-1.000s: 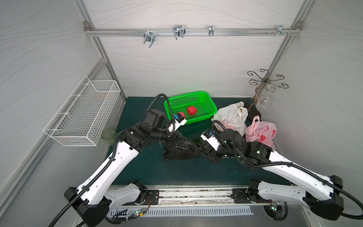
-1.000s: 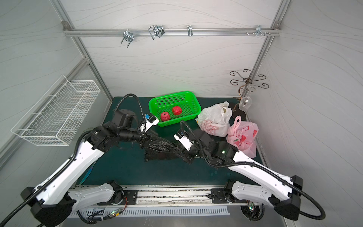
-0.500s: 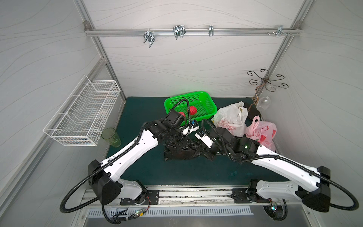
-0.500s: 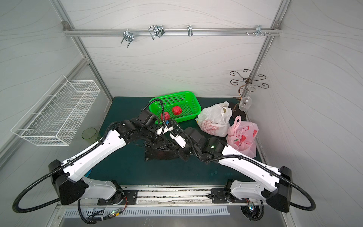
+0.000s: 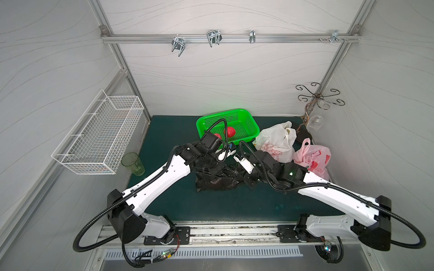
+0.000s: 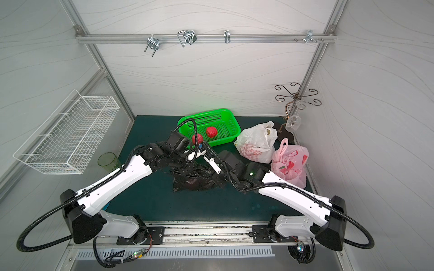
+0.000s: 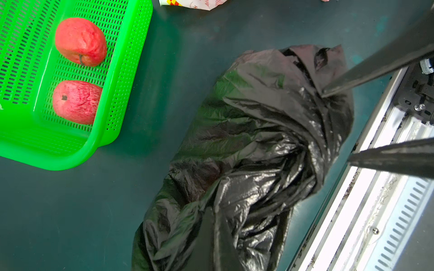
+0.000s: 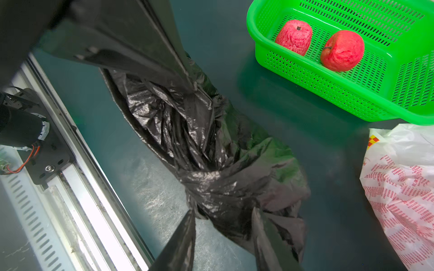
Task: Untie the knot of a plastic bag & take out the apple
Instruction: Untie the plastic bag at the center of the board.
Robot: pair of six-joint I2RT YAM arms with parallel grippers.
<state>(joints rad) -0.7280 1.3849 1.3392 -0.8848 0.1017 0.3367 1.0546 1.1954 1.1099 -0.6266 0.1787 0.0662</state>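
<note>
Left gripper (image 8: 195, 90): clamped tight on a fold of the black bag (image 5: 217, 181), at the end away from the knot (image 8: 211, 183).
Right gripper (image 8: 223, 212): jaws apart, straddling the bag's tail just beyond the knot; no grip yet, by the look.
Bag: lies on the mat (image 5: 169, 131) between both grippers, long axis running from one to the other.
Nearer arm: right; the knot sits just ahead of its fingertips.
Apple: not visible, probably inside the bag.
Next move: likely the right pinches the tail and pulls away from the left's anchor.
</note>
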